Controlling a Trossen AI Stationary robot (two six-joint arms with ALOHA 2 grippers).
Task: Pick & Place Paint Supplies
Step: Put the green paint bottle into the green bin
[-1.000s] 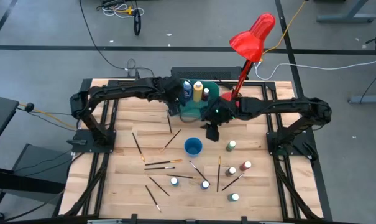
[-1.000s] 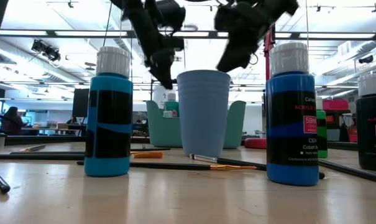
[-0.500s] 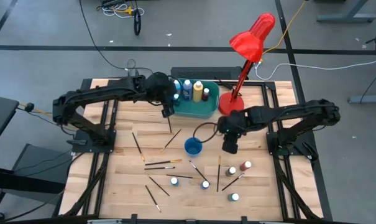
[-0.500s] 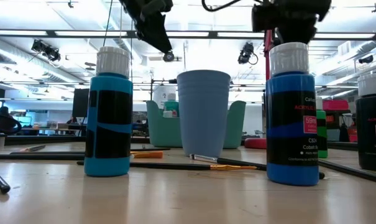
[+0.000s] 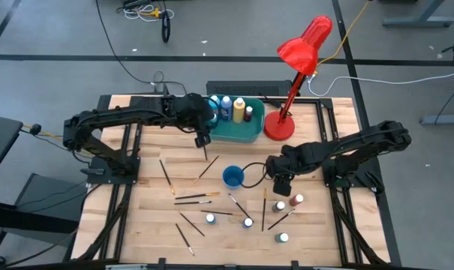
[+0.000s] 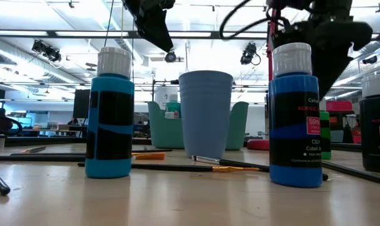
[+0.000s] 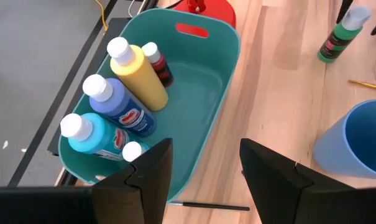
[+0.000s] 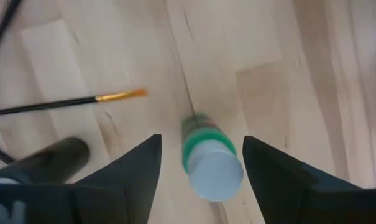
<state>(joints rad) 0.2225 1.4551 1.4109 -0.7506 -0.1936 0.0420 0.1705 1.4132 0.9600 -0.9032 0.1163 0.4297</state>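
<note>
Five plastic paint bottles [image 7: 127,99] are sitting in the smooth teal tub [image 7: 200,134]; six more are standing on the wooden table [image 5: 144,202] among eleven thin brushes. The right gripper [image 8: 200,165] is hanging released above a green bottle [image 8: 207,157]. The left gripper [image 7: 203,165] is half open beside the tub.

Red lamp [image 5: 302,52], teal tub [image 5: 245,132], blue cup [image 5: 233,177].

Bright, even overhead light — soft shadows; right wrist view motion-blurred, low view backlit
</note>
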